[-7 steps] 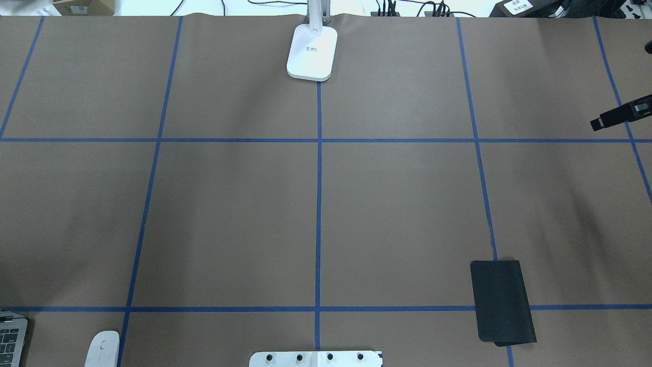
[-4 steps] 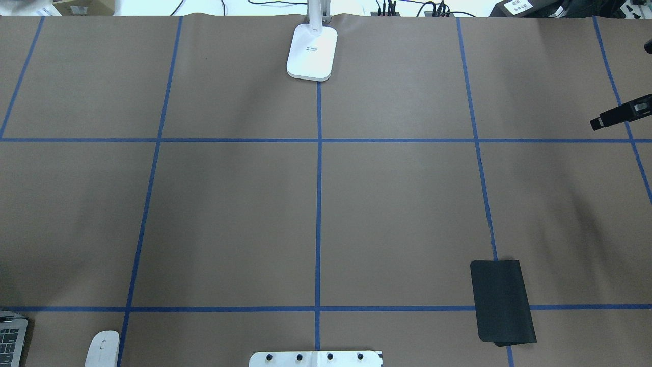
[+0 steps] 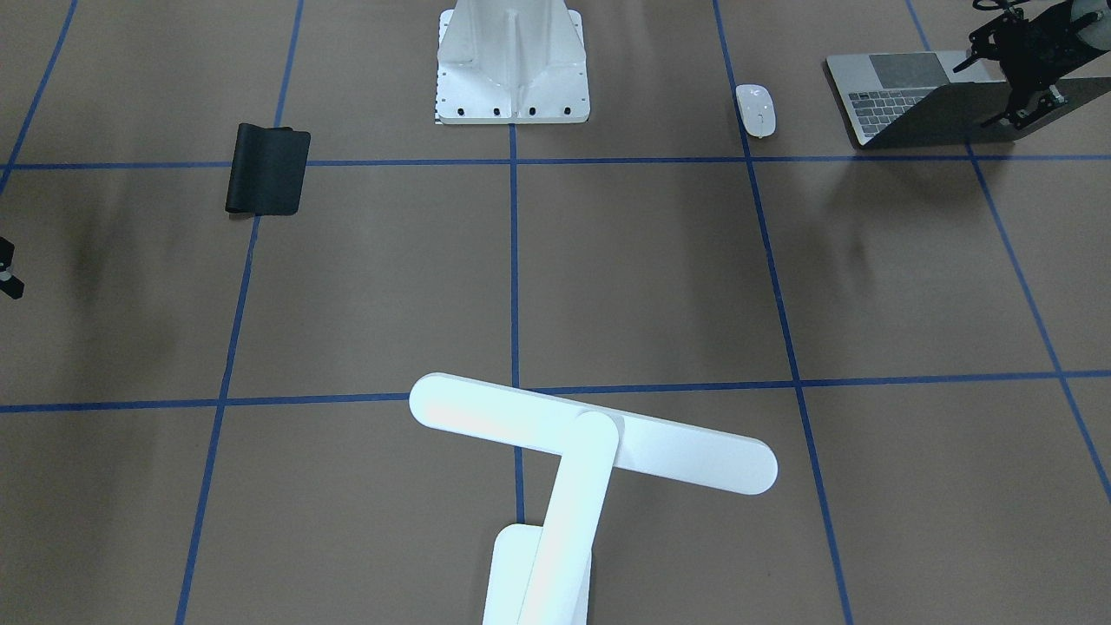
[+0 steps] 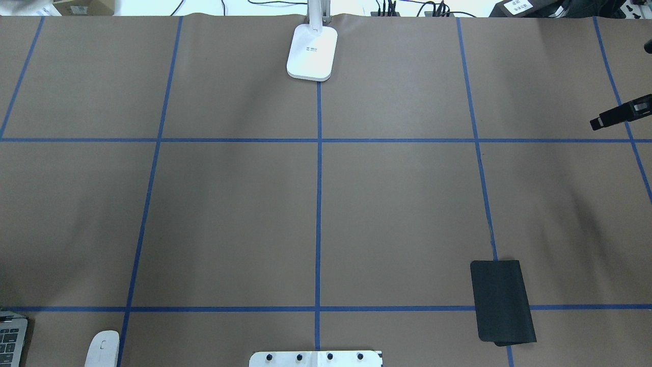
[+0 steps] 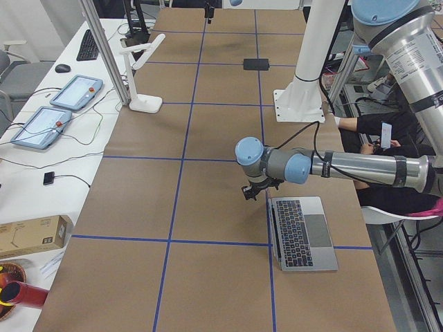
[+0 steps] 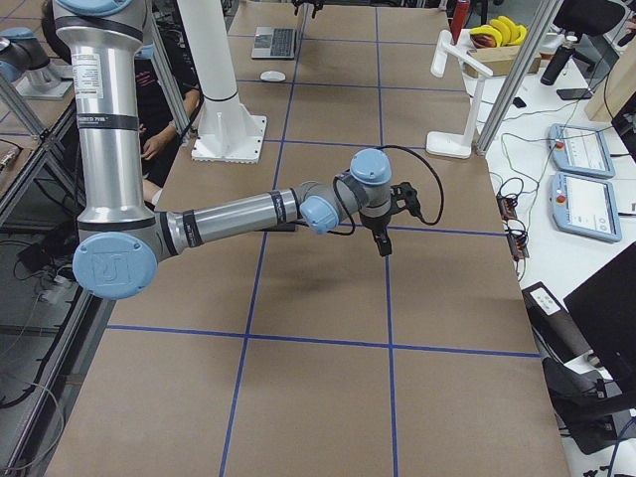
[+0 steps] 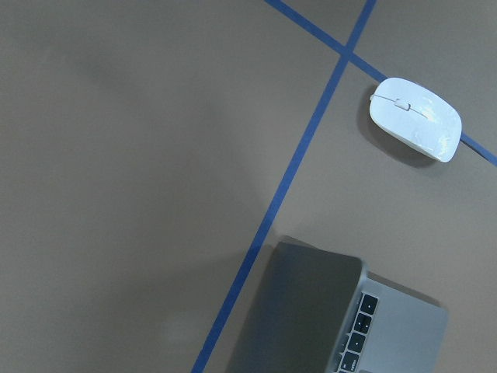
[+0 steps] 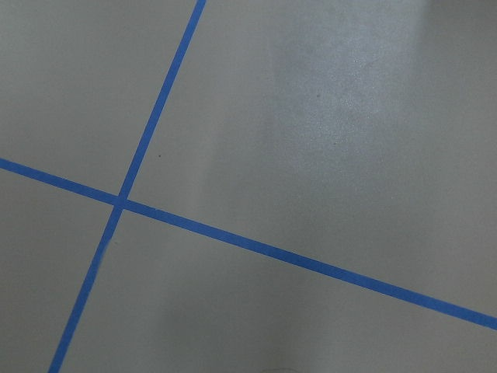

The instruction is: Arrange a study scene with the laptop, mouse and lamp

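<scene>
The open grey laptop (image 3: pixel 903 95) lies at the near left of the table; only its corner (image 4: pixel 10 339) shows in the overhead view. The white mouse (image 3: pixel 755 108) lies beside it, also in the overhead view (image 4: pixel 102 348) and the left wrist view (image 7: pixel 415 128). The white lamp (image 3: pixel 590 443) stands at the far middle on its base (image 4: pixel 311 51). My left gripper (image 3: pixel 1022 108) hovers over the laptop's raised lid, jaws apart, holding nothing. My right gripper (image 4: pixel 611 118) hangs above bare table at the far right, open and empty.
A flat black pad (image 4: pixel 501 300) lies at the near right. The white pedestal (image 3: pixel 512 61) stands at the near middle. Blue tape lines divide the brown table (image 4: pixel 397 214). Tablets and cables lie beyond the far edge.
</scene>
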{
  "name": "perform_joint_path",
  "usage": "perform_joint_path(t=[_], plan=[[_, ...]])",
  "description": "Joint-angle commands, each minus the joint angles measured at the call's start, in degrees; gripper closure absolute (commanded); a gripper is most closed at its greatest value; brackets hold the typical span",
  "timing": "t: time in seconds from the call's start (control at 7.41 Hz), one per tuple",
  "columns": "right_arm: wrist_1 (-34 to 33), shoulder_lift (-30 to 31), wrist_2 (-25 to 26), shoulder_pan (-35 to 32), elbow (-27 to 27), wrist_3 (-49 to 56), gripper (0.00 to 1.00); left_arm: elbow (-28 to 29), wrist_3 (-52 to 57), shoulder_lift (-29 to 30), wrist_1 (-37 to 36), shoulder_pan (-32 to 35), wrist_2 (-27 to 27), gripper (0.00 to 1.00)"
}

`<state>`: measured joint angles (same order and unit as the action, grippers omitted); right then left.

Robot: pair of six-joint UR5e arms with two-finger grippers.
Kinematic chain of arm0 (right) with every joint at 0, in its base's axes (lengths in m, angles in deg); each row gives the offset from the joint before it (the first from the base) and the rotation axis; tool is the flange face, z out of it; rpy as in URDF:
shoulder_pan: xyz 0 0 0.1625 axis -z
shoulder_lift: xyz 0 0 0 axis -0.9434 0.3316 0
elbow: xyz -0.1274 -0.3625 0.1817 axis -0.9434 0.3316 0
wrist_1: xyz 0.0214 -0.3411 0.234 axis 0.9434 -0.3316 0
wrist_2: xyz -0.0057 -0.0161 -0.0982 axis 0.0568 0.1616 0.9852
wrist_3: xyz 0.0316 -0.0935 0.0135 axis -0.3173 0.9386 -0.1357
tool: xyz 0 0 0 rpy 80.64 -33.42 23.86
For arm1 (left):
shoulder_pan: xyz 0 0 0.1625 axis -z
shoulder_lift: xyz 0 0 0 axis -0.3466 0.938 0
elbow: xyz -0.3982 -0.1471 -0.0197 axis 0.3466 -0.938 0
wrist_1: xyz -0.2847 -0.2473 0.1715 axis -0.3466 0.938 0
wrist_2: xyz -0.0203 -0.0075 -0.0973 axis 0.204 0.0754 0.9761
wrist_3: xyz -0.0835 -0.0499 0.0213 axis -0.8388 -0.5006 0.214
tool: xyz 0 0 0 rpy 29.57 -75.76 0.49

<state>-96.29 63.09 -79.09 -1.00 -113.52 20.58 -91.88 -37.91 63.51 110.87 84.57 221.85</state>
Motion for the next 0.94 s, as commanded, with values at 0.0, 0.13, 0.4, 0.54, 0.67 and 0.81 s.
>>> perform_joint_path(t=[0.0,0.13,0.4,0.54,0.67,0.81], plan=[[0.0,0.01,0.07,0.0,0.07,0.0,0.0,-0.12,5.14,-0.2,0.05,-0.57,-1.18,0.09],[0.0,0.01,0.07,0.0,0.16,0.0,0.0,-0.12,6.11,-0.2,0.05,-0.57,-1.18,0.14],[0.0,0.01,0.07,0.0,0.07,0.0,0.0,-0.99,12.49,-2.29,0.05,-0.14,-1.09,0.23],[0.0,0.1,0.07,0.0,0.07,0.0,0.0,-1.17,14.19,-3.7,-0.04,-0.05,-1.09,0.25],[0.0,0.1,0.07,0.0,0.07,0.0,0.0,-0.82,14.21,-3.8,-0.21,-0.05,-1.09,0.31],[0.0,0.19,0.07,0.0,0.07,0.0,0.0,-0.99,14.21,-4.5,-0.13,0.13,-1.09,0.38]])
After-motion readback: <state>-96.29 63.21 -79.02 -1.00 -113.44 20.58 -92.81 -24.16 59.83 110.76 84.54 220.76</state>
